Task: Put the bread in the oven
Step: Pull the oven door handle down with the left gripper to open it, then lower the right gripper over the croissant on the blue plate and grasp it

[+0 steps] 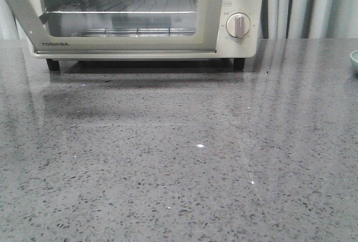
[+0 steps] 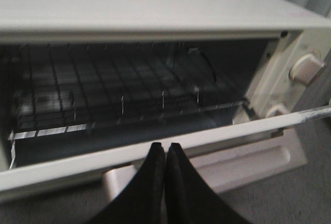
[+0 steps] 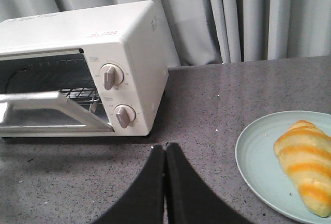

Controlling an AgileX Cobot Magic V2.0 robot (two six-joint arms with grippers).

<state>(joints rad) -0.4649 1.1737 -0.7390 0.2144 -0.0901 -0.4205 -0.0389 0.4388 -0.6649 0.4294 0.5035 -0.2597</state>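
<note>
Both jaws closed, empty, bread [image 3: 305, 169] on plate [image 3: 258, 157], oven [image 3: 77, 69] rack bare

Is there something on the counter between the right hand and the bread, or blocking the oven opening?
Nothing visible does. Bare grey counter separates the right hand from the golden striped bread on its pale green plate; the cream oven door is partly open.
</note>
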